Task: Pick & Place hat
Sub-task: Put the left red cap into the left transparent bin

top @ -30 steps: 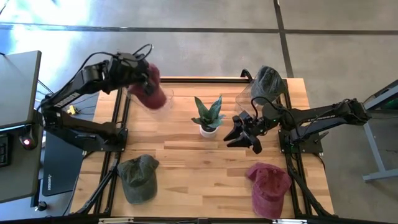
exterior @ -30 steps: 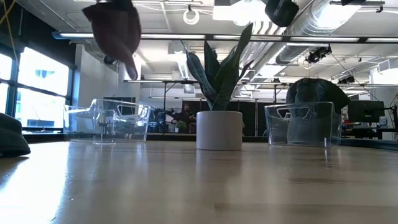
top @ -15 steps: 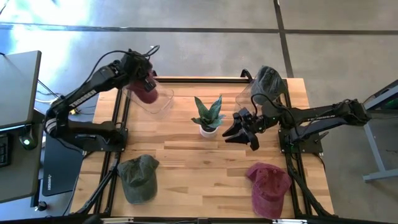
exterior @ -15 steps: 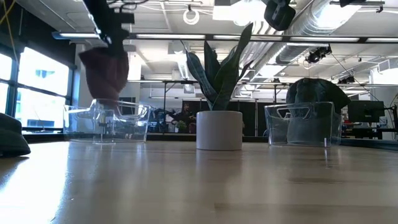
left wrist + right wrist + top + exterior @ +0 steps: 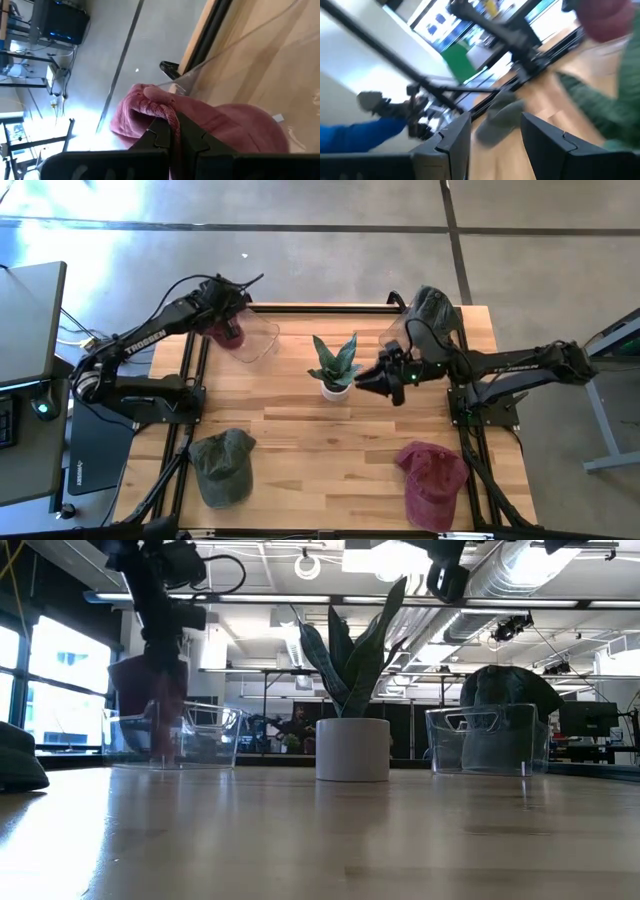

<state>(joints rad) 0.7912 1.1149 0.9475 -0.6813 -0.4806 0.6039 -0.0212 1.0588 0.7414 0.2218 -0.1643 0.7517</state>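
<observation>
My left gripper (image 5: 226,313) is shut on a maroon hat (image 5: 229,333) over the clear bin (image 5: 255,340) at the table's far left. In the low view the hat (image 5: 150,695) hangs with its lower part behind the bin's wall (image 5: 200,735). My right gripper (image 5: 366,383) hovers open beside the potted plant (image 5: 335,365), pointing toward the table's left. A second maroon hat (image 5: 433,480) lies near right on the table, and a green hat (image 5: 222,465) lies near left. A dark green hat (image 5: 430,308) sits in the right clear bin (image 5: 490,740). My left gripper pinches a bunched fold of the maroon hat's fabric (image 5: 167,111) between its two fingers (image 5: 192,137), coming from above and pointing down. The hat hangs below the fingers, its crown (image 5: 235,125) inside the clear bin. Whether it rests on the bin's floor cannot be told.
The potted plant (image 5: 352,745) stands mid-table, just left of my right gripper (image 5: 495,135). The black frame rails (image 5: 190,380) run along the table's left and right sides. Bare wood (image 5: 320,450) lies between the two loose hats near the front edge.
My left gripper has gone down and slightly toward the far left, lowering the maroon hat from above the bin down between its walls. My right gripper has moved toward the plant and the far edge and has turned about.
</observation>
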